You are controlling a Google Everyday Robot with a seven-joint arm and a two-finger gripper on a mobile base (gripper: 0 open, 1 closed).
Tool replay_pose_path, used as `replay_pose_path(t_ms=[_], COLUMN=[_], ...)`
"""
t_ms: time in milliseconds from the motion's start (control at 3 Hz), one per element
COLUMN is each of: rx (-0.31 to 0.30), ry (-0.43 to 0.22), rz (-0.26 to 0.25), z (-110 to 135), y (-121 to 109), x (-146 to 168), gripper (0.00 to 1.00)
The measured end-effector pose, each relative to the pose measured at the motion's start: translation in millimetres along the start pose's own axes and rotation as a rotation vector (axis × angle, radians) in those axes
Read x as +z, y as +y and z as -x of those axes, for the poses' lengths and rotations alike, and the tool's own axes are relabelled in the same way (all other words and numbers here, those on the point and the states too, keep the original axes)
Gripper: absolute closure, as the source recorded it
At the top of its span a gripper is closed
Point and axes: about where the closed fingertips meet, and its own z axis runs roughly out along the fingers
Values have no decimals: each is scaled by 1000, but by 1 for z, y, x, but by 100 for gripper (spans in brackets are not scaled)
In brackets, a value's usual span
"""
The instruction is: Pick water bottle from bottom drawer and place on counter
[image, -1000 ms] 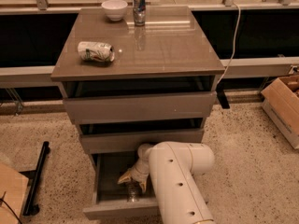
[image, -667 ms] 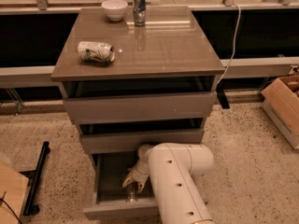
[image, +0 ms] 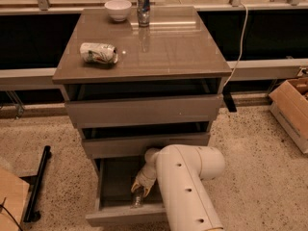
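Note:
The bottom drawer [image: 113, 179] stands pulled out, grey inside. The water bottle [image: 138, 198], small and clear, lies in it near the front wall. My gripper [image: 141, 186] is inside the drawer, closing around the bottle's upper end, at the tip of my white arm [image: 185, 186], which hides the drawer's right part. The counter [image: 163, 47] is the glossy grey-brown top above.
On the counter are a crushed white can [image: 98, 53], a white bowl [image: 118, 8] and a slim silver-blue can [image: 143, 8]. The top drawer [image: 144, 110] and the middle drawer [image: 144, 146] stick out slightly. A cardboard box [image: 291, 107] sits right; a black bar [image: 38, 182] lies left.
My gripper has barely moved inside the bottom drawer, but its jaws have been closing. Everything on the counter has stayed put.

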Motion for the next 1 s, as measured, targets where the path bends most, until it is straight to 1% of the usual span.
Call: replay_pose_path(t_ms=[333,667,1000], rx=[4,-5,-52], ry=[-30,-57,-50], rz=[38,95,147], z=[-5,-13,-36], y=[1,0,-7], x=[-26,-66,-122], gripper=[100,100,100])
